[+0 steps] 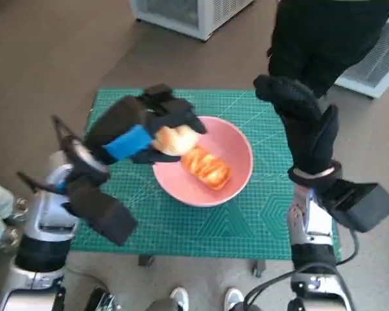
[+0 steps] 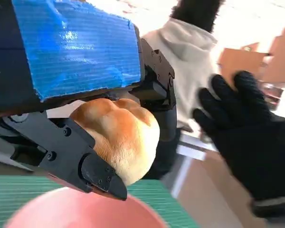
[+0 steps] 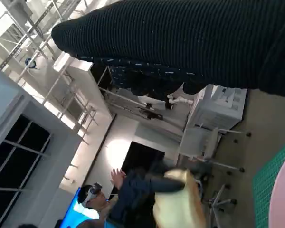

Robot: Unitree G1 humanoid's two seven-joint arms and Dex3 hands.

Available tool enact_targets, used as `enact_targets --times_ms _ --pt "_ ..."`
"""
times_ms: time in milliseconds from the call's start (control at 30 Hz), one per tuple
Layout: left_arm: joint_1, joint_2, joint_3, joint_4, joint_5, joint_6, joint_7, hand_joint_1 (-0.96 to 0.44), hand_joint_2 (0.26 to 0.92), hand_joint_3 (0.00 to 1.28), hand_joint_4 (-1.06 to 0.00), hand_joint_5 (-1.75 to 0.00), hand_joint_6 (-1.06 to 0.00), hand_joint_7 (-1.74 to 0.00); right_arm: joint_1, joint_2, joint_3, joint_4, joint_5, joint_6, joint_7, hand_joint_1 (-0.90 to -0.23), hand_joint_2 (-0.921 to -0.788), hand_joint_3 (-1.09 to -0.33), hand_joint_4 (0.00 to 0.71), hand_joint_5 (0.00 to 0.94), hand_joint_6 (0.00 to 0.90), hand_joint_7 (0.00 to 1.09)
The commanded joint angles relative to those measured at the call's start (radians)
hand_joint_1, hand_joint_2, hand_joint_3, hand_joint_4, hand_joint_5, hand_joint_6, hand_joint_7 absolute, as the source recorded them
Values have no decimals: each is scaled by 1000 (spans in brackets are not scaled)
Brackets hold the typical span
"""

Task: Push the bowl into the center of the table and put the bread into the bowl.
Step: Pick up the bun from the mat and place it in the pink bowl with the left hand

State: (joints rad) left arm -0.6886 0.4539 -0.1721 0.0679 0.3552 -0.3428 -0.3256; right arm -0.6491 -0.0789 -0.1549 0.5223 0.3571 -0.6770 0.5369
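Bowl (image 1: 236, 159) already sitting about mid-mat (image 1: 279, 214), so looks like the push is done and the bread step is underway. Left hand (image 1: 152, 126) gripping a bun (image 1: 175, 139), fingers (image 2: 92, 171) wrapped round it, clear in the left wrist view. Bun hanging right over the bowl's far-left rim, not yet inside. Already a striped pastry (image 1: 207, 168) lying in the bowl, toward the middle. Right hand (image 1: 305, 126) raised off to the bowl's right side, holding nothing, fingers look loosely apart though hard to be sure from above.

Next up, probably: nudge the bun a touch further over the bowl, lower it, then let go. Worth aiming beside the pastry so nothing rolls back out over the rim. Person (image 1: 324, 32) standing past the table's far edge.
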Motion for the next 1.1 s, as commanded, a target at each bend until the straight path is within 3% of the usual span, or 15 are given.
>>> enact_targets --times_ms 33,433,500,633,667,733,833,967,1100 --pt "-36 -47 -43 77 27 1 15 1 920 22 -766 -1043 -655 -1173 31 -6 -7 -7 10 5 10 -736 -921 -712 219 2 97 541" --pt "-65 -119 -119 309 83 -32 55 1 920 58 -742 -1095 -596 -1207 61 -12 -18 -38 22 10 11 -732 -921 -706 215 1 96 526" --pt "-64 -126 -123 337 83 -33 55 1 920 73 -718 -1118 -584 -1223 64 -13 -21 -44 24 14 9 -732 -921 -705 214 1 96 524" --pt "-57 -128 -129 367 78 -23 38 0 921 186 -551 -1275 -488 -1335 70 -15 -24 -54 20 16 -1 -735 -921 -700 215 1 99 518" --pt "-54 -127 -131 368 76 -19 33 -14 893 180 -494 -1142 -444 -1208 73 -14 -25 -57 17 16 -4 -735 -921 -700 215 1 100 517" --pt "-44 -121 -133 363 72 -7 15 -76 853 108 -419 -551 -408 -664 76 -13 -24 -64 8 12 -13 -736 -921 -699 217 2 102 514" --pt "-29 -109 -132 338 67 12 -13 -169 847 44 -315 -181 -372 -282 78 -12 -23 -67 1 10 -21 -739 -921 -699 218 3 104 510" --pt "-16 -99 -121 301 49 35 -50 -296 849 19 -204 -38 -320 -103 80 -11 -20 -76 -4 17 -29 -740 -921 -699 219 3 107 505" --pt "-8 -94 -101 288 6 33 -79 -363 853 13 -151 -10 -294 -54 81 -12 -18 -86 -5 30 -35 -740 -921 -699 219 3 109 501"
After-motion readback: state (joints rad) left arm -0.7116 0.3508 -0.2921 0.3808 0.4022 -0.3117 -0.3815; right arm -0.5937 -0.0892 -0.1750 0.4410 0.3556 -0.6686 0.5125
